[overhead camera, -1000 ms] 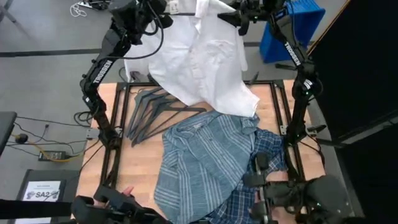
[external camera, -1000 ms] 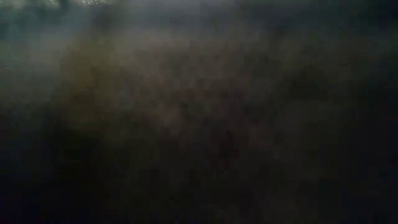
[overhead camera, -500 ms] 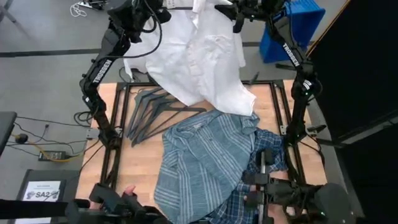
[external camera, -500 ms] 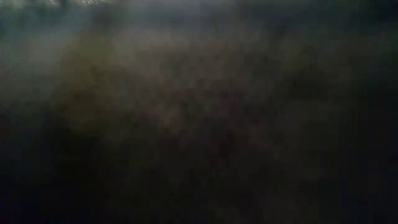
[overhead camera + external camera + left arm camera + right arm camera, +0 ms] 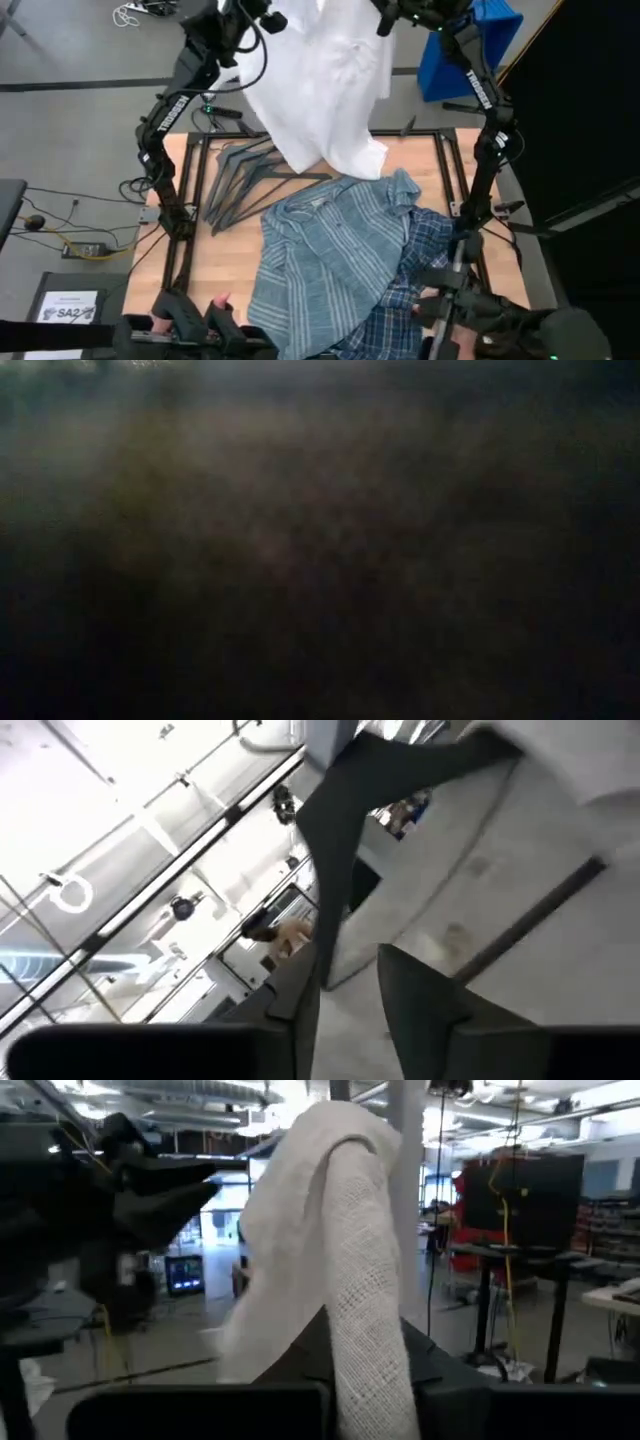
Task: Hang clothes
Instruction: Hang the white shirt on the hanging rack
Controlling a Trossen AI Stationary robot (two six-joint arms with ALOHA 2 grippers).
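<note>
The white shirt (image 5: 320, 90) hangs high over the table's far edge between my two grippers. My left gripper (image 5: 262, 14) is at its left top, with a dark grey hanger (image 5: 335, 850) between its fingers. My right gripper (image 5: 385, 14) is shut on the shirt's right top. The shirt's lower end (image 5: 355, 155) hangs above the table. The light blue striped shirt (image 5: 320, 250) lies spread on the table, partly over the plaid shirt (image 5: 425, 245). The low view shows only darkness. My left gripper (image 5: 350, 1020) has a narrow end of the dark hanger (image 5: 322, 955) between its two fingers. The hanger widens away from the fingers and runs under white cloth (image 5: 580, 780). The hanger is lifted clear, high above the table. My right gripper (image 5: 370, 1380) pinches a bunched fold of the white shirt (image 5: 375, 1370) between its two fingers. The cloth rises past the fingertips and folds over (image 5: 330, 1140). The rest of the shirt hangs below the gripper, clear of the table.
Several dark hangers (image 5: 250, 180) lie on the table's far left part. A blue bin (image 5: 455, 60) stands beyond the far right corner. A person's hand (image 5: 218, 303) shows at the near edge, left of the striped shirt. Bare wood shows at near left (image 5: 215, 260).
Both grippers have gone up and toward the far edge with the white shirt. Its lower right end has lifted off the striped shirt and drawn toward the far edge, uncovering that shirt's far right part. The person's hand at the near edge has shifted a little to the right.
</note>
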